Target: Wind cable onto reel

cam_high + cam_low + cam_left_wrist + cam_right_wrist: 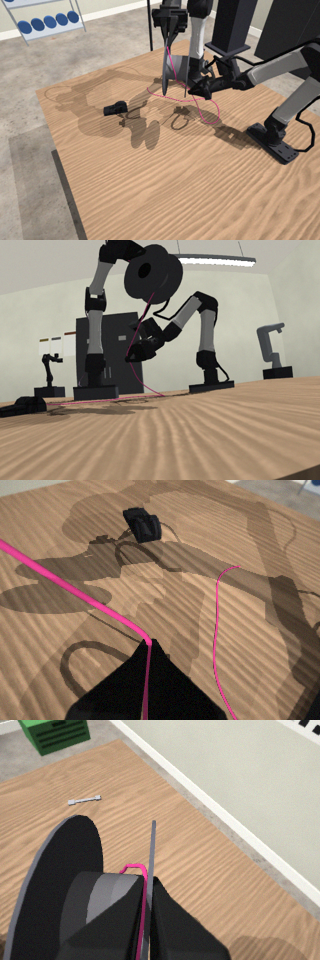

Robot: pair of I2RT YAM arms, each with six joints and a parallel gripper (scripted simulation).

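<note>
The right gripper [167, 42] [150, 882] is shut on one flange of the grey reel [182, 64] [157, 260] [45, 885], high over the table. The pink cable [219, 112] [141, 322] [95, 603] [135, 865] is pinned between a right finger and that flange near one end. From there it passes the hub and drops to the left gripper [189, 91] [126, 359] [150, 642], shut on it below the reel. No full turn round the hub shows; the hub's far side is hidden. Beyond the left fingers the cable loops to the table, its free end lying there.
A small black device [116, 109] [25, 405] [143, 526] stands on the wooden table [180, 180]. The left forearm reaches in low beside the reel, near the right arm's base. A small grey wrench-shaped thing [84, 800] lies on the table in the right wrist view.
</note>
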